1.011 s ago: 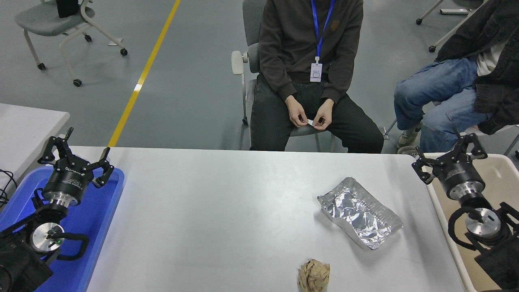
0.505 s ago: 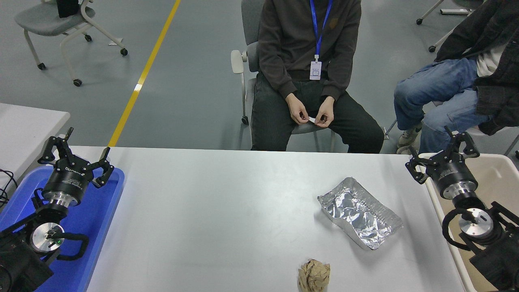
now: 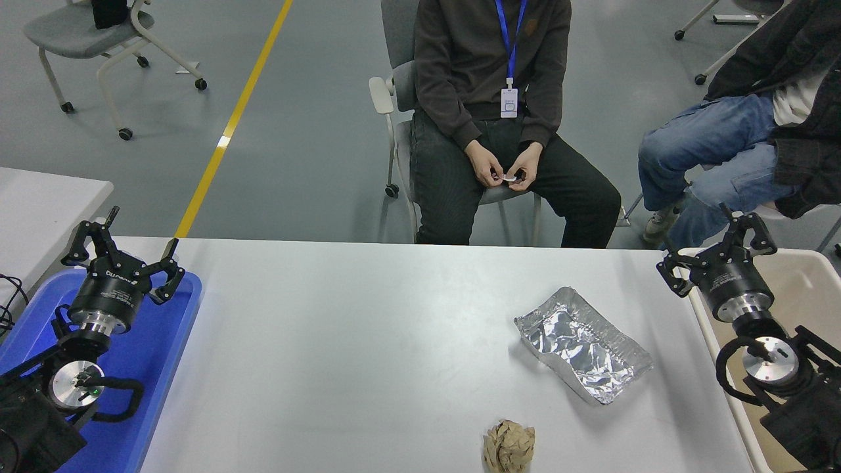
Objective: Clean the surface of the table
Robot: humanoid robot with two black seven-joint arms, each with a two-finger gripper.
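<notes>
The table surface (image 3: 368, 341) is a wide, light grey-white top with rounded corners. A crumpled foil wrapper (image 3: 581, 343) lies on its right half. A ball of crumpled brown paper (image 3: 508, 447) sits near the front edge. My right gripper (image 3: 713, 246) hangs open over the table's right edge, to the right of the foil wrapper and apart from it. Over the blue tray at the lower left, my left gripper (image 3: 125, 244) is parked open, holding nothing.
A blue tray (image 3: 161, 341) sits at the left edge and a beige bin (image 3: 808, 282) at the right edge. A person (image 3: 493, 98) sits at the far side; a second person (image 3: 755, 118) sits at the far right. Another tabletop's corner (image 3: 46, 203) shows at the left.
My right gripper has shifted a little to the left and away from me, from over the beige bin to the table's right edge. The seated person has rolled back a bit.
</notes>
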